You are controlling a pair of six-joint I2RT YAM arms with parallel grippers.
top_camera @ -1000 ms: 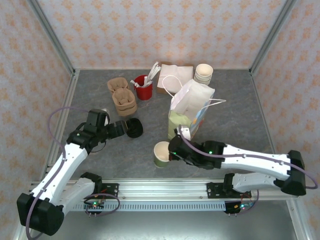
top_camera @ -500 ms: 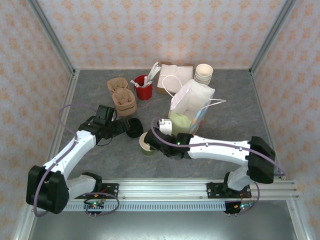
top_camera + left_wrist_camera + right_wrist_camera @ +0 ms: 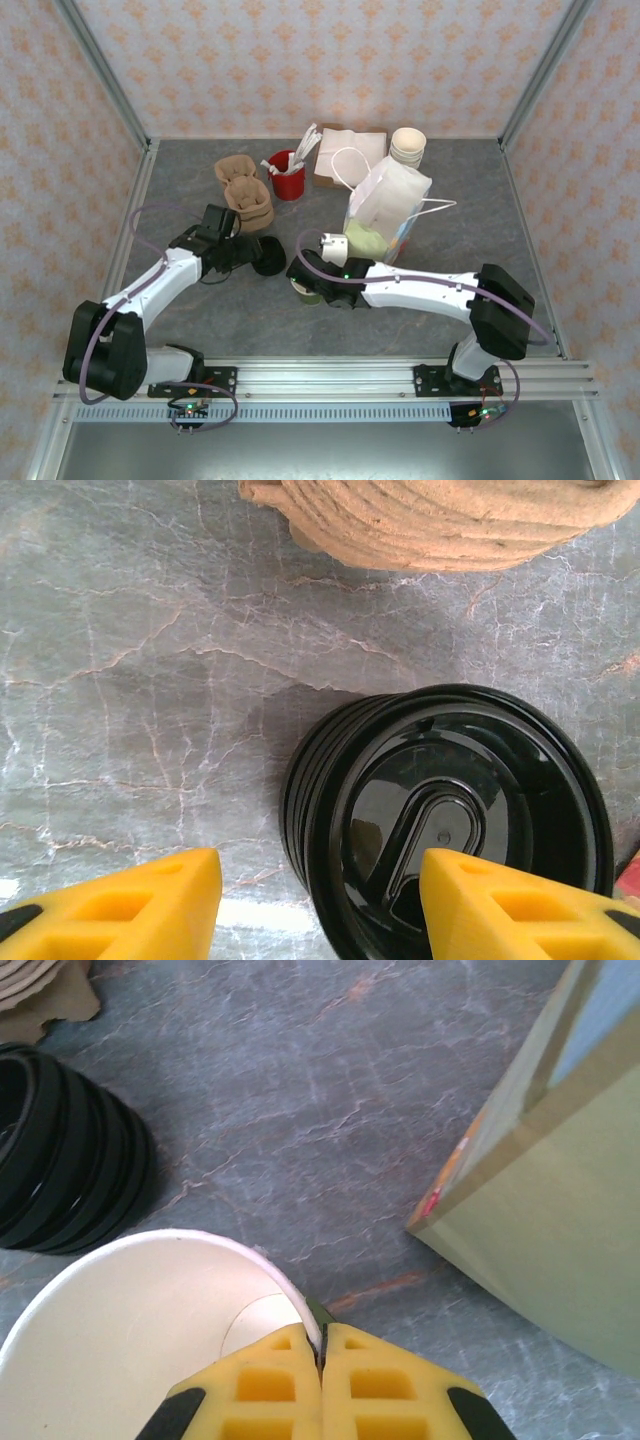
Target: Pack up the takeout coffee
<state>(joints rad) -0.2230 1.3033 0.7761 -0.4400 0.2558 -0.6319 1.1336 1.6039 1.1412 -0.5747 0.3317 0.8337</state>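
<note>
The right gripper [image 3: 322, 1345], pressed together on the rim of the lidless coffee cup [image 3: 140, 1320], holds it at lower left, between a stack of black lids [image 3: 60, 1170] at the left edge and the paper bag [image 3: 560, 1220] at right, while the left gripper [image 3: 318, 872] stands spread just before that stack.

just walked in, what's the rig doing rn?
Right gripper is pinched shut on the rim of an open, lidless paper cup, a short way from the paper bag. Left gripper hovers with open jaws at the stack of black lids next to the cup, gripping nothing. The cup isn't lidded or in the bag yet.
</note>
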